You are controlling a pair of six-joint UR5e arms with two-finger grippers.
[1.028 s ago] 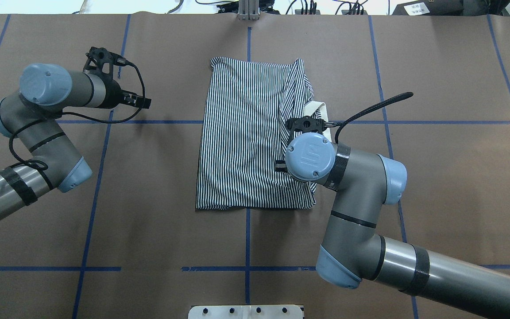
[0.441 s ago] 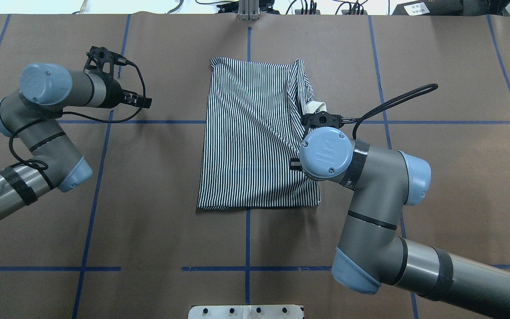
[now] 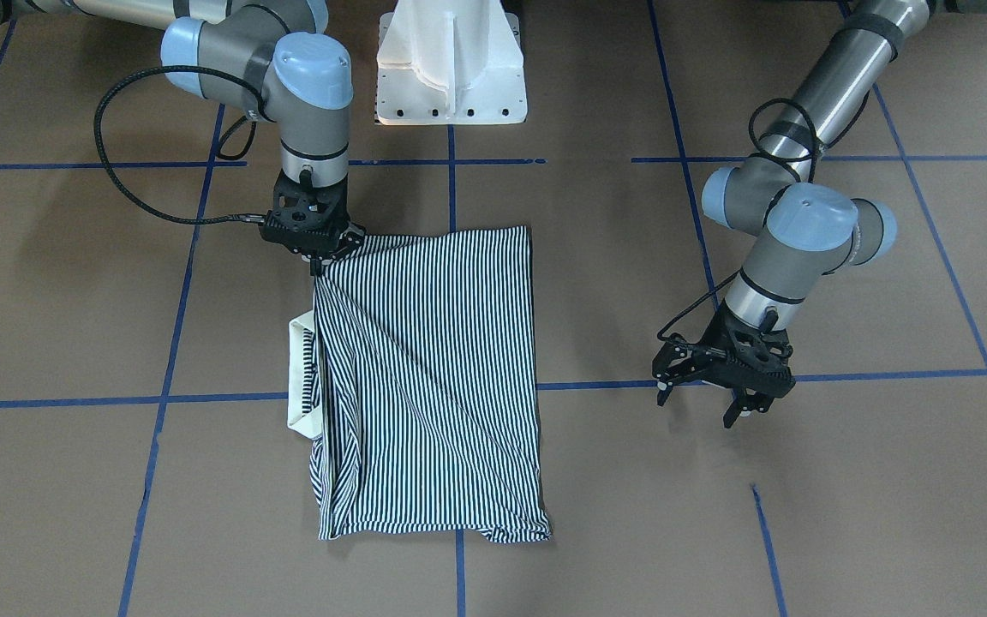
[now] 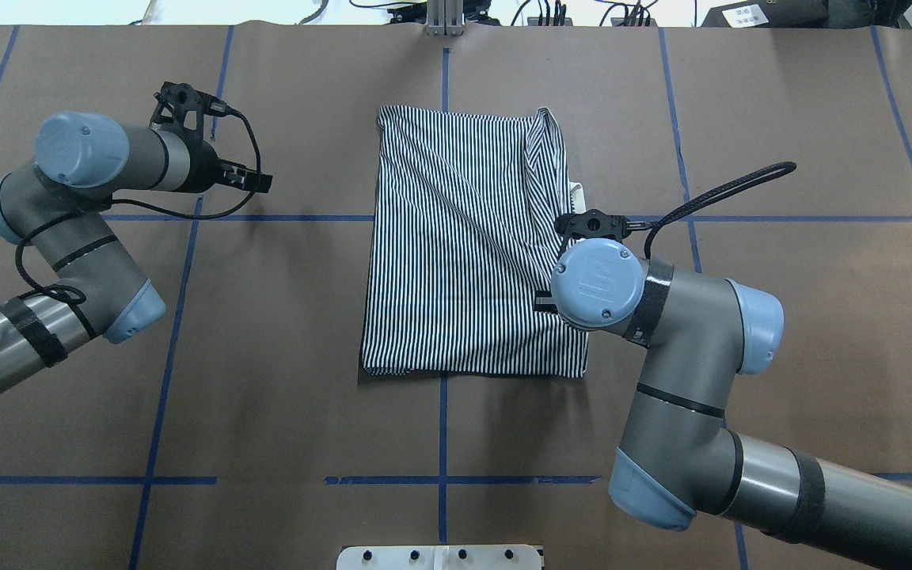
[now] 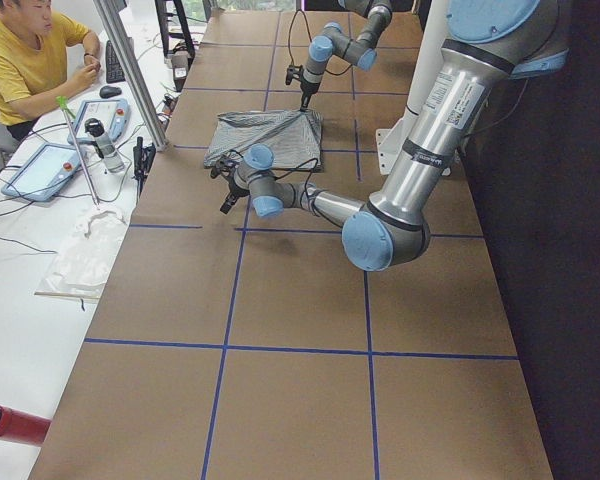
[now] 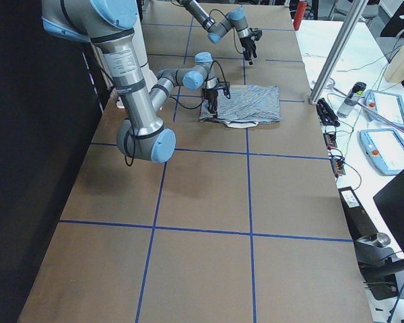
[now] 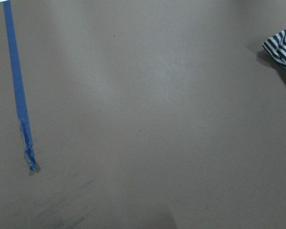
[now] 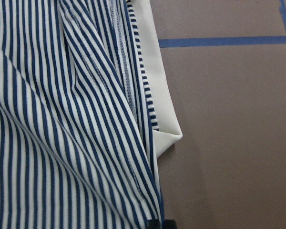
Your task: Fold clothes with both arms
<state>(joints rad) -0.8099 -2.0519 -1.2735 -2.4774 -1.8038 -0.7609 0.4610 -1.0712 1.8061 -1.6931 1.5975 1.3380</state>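
The striped shirt lies folded in a long rectangle on the brown table, with its cream collar poking out along one side. My right gripper is shut on the shirt's corner nearest the robot and holds it slightly off the table, so a taut crease runs diagonally across the cloth. In the overhead view the right wrist covers that gripper. My left gripper hangs open and empty over bare table, well away from the shirt. The left wrist view catches only a shirt corner.
Blue tape lines grid the brown table. The white pedestal base stands at the robot's edge. In the exterior left view a seated person and teach pendants are at a side bench beyond a metal post.
The right arm moved rightwards in the overhead view with the shirt's corner, drawing the fold wider and flatter and covering more of the collar. The left arm stayed put.
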